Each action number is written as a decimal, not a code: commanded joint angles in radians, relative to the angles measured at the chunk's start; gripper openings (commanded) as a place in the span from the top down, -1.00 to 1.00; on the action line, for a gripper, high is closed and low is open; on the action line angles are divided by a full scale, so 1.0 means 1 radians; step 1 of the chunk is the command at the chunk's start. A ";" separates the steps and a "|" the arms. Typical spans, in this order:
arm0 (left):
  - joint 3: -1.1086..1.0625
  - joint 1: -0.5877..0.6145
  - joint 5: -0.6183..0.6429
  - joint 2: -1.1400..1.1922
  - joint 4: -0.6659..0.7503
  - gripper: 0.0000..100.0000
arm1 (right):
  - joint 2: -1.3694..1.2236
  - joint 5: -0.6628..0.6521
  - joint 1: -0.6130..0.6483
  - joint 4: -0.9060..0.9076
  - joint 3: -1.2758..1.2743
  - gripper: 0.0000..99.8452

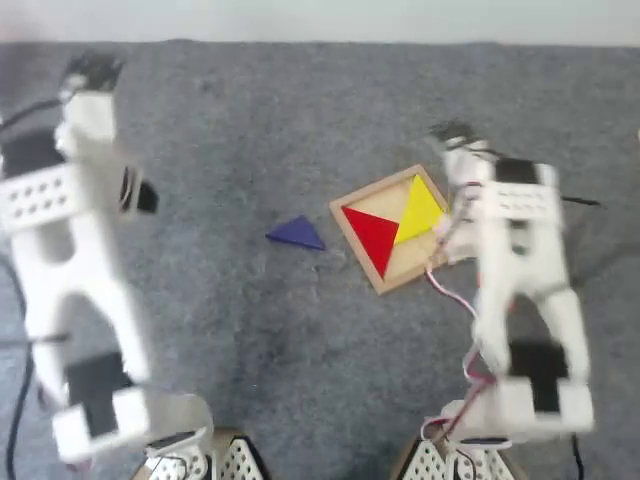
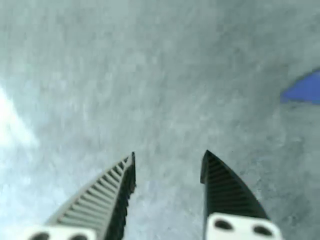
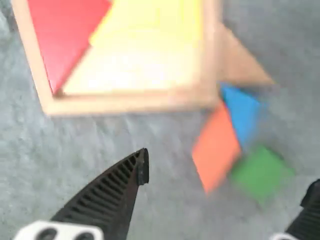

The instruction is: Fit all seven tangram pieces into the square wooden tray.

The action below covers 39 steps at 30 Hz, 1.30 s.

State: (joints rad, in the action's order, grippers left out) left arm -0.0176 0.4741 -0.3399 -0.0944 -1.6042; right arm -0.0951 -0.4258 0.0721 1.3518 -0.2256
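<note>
You had the tray (image 1: 357, 250) right of the table's centre, holding just the red piece (image 1: 373, 232) and yellow piece (image 1: 420, 208); I judged five remained. An orange piece (image 3: 216, 150), green piece (image 3: 260, 172) and blue piece (image 3: 242, 112) huddled beside one corner, and a navy triangle (image 1: 297, 233) lay apart. Your left gripper (image 2: 167, 162) was half open and right gripper (image 3: 227, 170) gaped wide, both empty.

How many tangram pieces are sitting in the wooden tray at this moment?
2: a red triangle and a yellow triangle, side by side inside the wooden tray. The right arm covers one tray corner, so another could be hidden.
</note>
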 commanded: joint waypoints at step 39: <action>-0.727 0.006 0.133 -0.227 0.505 0.58 | 0.234 0.092 0.472 -0.220 -0.473 -0.01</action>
State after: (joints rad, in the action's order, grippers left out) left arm -0.7495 0.4833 -0.2171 -0.2723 -1.1086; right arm 0.0859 -0.2432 0.5340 1.1185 -0.7027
